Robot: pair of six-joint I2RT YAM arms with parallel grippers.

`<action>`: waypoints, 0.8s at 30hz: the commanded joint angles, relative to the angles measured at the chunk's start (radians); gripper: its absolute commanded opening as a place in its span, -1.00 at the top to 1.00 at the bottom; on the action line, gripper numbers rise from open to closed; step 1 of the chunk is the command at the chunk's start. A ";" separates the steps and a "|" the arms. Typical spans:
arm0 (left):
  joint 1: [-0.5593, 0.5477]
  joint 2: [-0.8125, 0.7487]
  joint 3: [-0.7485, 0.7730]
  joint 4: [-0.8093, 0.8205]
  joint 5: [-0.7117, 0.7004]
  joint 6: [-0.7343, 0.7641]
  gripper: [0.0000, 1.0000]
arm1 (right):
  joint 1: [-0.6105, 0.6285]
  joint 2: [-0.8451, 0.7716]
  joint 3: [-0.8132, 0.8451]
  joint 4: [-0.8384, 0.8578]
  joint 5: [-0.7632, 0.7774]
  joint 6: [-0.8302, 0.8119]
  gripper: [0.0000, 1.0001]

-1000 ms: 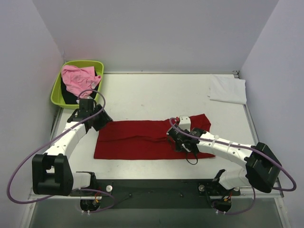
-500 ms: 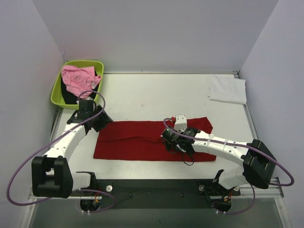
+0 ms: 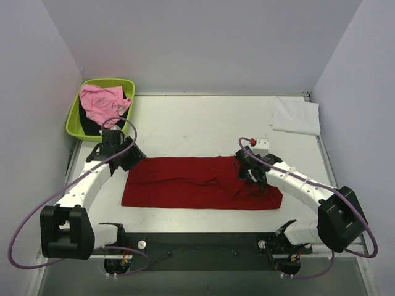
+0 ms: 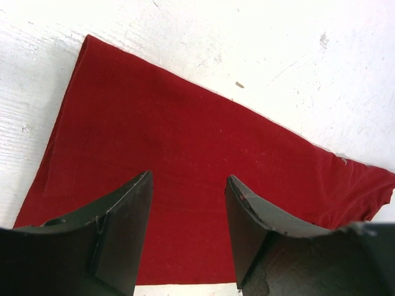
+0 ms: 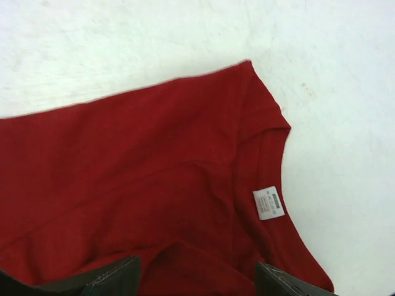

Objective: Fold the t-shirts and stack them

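A deep red t-shirt [image 3: 185, 183] lies as a long folded band across the near middle of the table. My left gripper [image 3: 133, 159] stands open over its far left corner; in the left wrist view its jaws [image 4: 188, 203] straddle flat red cloth [image 4: 185, 142] without gripping it. My right gripper [image 3: 249, 174] hovers open over the shirt's right end, above the collar and its white label [image 5: 268, 202]; red cloth [image 5: 136, 160] lies loose between the jaws [image 5: 197, 274]. A folded white t-shirt [image 3: 296, 115] sits at the back right. A pink t-shirt [image 3: 102, 103] and a black t-shirt [image 3: 90, 127] lie in the tub.
The lime-green tub [image 3: 73, 125] stands at the back left corner, just beyond my left arm. White walls close in the table on three sides. Bare white tabletop [image 3: 197, 126] stretches behind the red shirt.
My right gripper has opened and let go of the red cloth, then swung right and back. The shirt's right end now lies flatter and further right. The left arm has barely moved.
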 commanded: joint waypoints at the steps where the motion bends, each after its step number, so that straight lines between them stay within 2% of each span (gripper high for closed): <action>1: 0.007 -0.033 0.030 0.009 0.018 0.019 -0.20 | -0.034 -0.028 -0.037 0.013 -0.031 -0.035 -0.42; 9: 0.006 -0.014 0.014 0.027 0.021 0.016 -0.20 | -0.067 -0.001 -0.072 0.061 -0.063 -0.027 -0.36; 24: 0.006 -0.004 0.025 0.019 0.010 0.023 -0.20 | -0.078 0.094 -0.014 0.125 -0.143 0.024 -0.32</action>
